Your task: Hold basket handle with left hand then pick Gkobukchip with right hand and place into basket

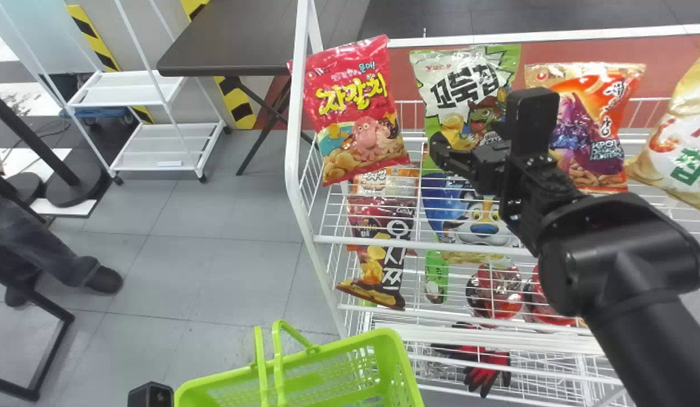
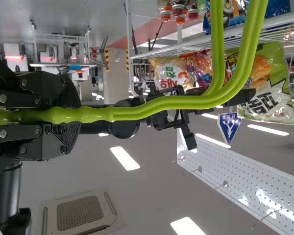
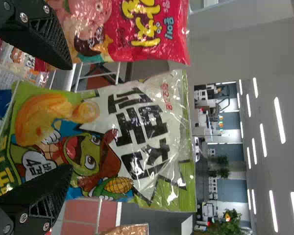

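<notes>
Two ribbed black fingers of my right gripper [image 3: 71, 117] stand wide apart with nothing pinched between them, and the Gkobukchip [image 3: 142, 122] lies straight ahead. Its long axis runs upright while my fingers spread across its width, low down, so I judge the move to be a short reach forward, then closing in from both sides. Whether I touch the film I cannot tell. This gripper is the nearer one; my left gripper [image 2: 71, 116] is closed on the lime-green plastic handle [image 2: 161, 104], smooth and wavy near my grip. The basket [image 1: 384, 337], with its lattice walls, lies well below and to the left. The packet is a puffed pillow of glossy, creased film, likely to yield and slip. Stiff white wire makes up the rack [image 1: 293, 141], and a shiny red bag [image 1: 350, 102] beside my target could snag a finger
</notes>
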